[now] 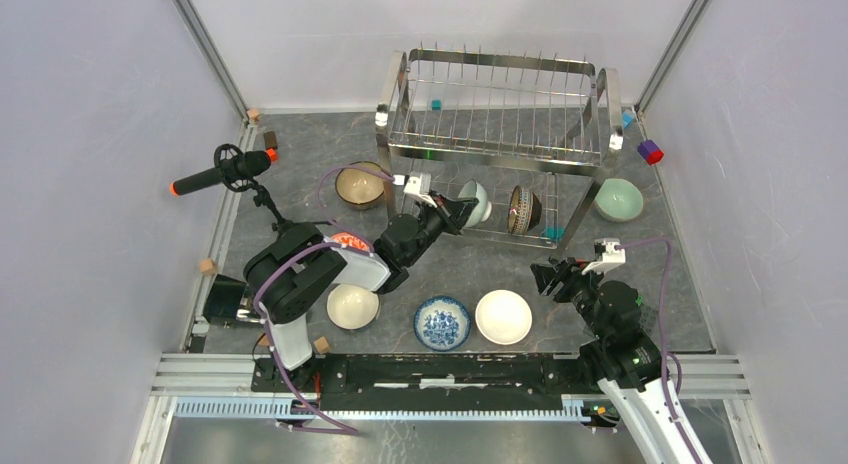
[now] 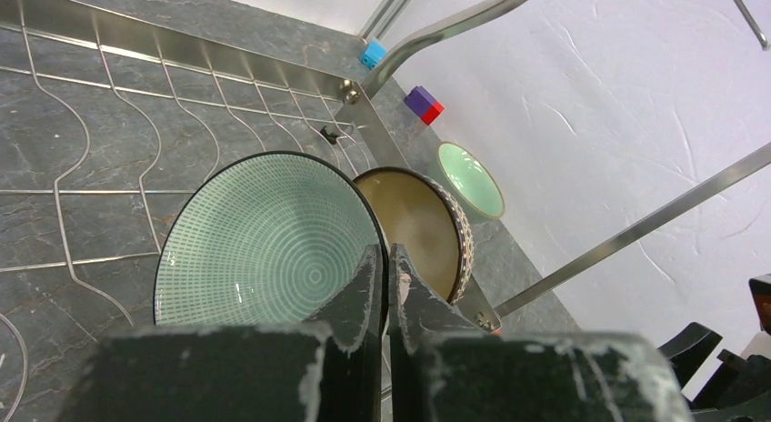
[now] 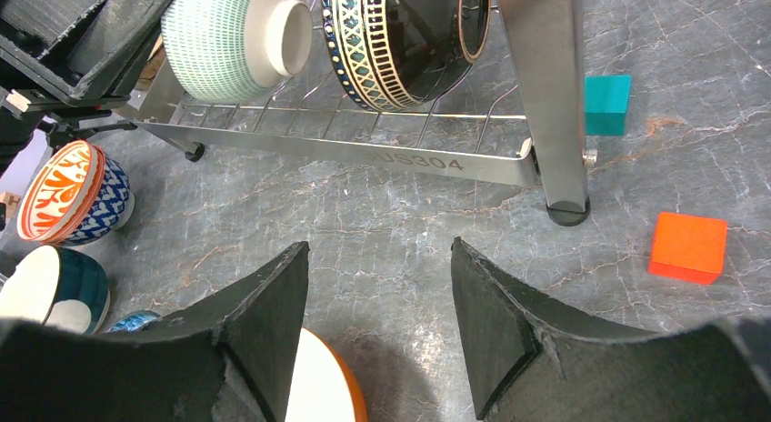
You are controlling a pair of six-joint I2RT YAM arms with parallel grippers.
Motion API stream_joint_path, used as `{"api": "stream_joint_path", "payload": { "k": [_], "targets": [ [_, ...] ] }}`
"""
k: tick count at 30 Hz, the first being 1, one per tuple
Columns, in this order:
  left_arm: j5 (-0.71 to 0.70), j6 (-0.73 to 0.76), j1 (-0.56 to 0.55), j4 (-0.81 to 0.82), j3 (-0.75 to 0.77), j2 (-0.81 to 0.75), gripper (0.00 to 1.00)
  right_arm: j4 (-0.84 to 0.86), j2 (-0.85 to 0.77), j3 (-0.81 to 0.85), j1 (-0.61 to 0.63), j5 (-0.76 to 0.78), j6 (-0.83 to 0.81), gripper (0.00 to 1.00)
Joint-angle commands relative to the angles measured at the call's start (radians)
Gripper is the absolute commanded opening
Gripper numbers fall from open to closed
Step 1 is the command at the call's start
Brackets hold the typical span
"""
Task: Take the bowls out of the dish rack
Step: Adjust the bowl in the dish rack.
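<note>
L arm [image 1: 300, 274] sits lower left in top view, elbow folded, forearm stretched up-right toward frame centre. L gripper [image 1: 462, 212] is at its end. Its fingers [image 2: 356, 304] are pinched nearly together on the rim of the pale green bowl [image 2: 264, 240], bottom centre of L wrist view. R arm [image 1: 615, 319] rises from lower right, wrist bent, pointing up-left. R gripper [image 3: 380, 258] is spread wide, both fingers low in R wrist view.

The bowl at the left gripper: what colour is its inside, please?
Pale green bowl; left wrist view.
</note>
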Motion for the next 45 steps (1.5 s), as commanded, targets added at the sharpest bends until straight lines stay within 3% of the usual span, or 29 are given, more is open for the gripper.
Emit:
{"api": "stream_joint_path", "payload": {
  "k": [1, 10, 17, 24, 28, 31, 39, 45],
  "targets": [
    [-0.018, -0.076, 0.012, 0.147, 0.001, -0.025, 0.02, 0.029, -0.043, 0.013, 0.008, 0.010, 0.007, 0.64],
    [-0.005, -0.079, 0.013, 0.124, -0.020, -0.035, 0.02, 0.027, -0.047, 0.013, 0.008, 0.007, 0.006, 0.64],
    [-0.009, -0.008, 0.013, -0.008, -0.038, -0.104, 0.02, 0.028, -0.049, 0.011, 0.007, 0.003, 0.007, 0.64],
    [0.019, 0.113, 0.007, -0.340, 0.060, -0.129, 0.02, 0.028, -0.047, 0.011, 0.007, 0.004, 0.007, 0.64],
    [0.007, 0.160, -0.002, -0.438, 0.087, -0.118, 0.02, 0.030, -0.046, 0.011, 0.007, 0.004, 0.006, 0.64],
    [0.006, 0.180, -0.008, -0.485, 0.101, -0.104, 0.06, 0.030, -0.046, 0.009, 0.007, 0.004, 0.005, 0.64],
    [-0.004, 0.249, -0.030, -0.606, 0.152, -0.075, 0.32, 0.031, -0.047, 0.009, 0.007, 0.002, 0.005, 0.64],
    [-0.028, 0.319, -0.052, -0.673, 0.175, -0.074, 0.42, 0.032, -0.049, 0.008, 0.008, 0.001, 0.004, 0.64]
  ]
}}
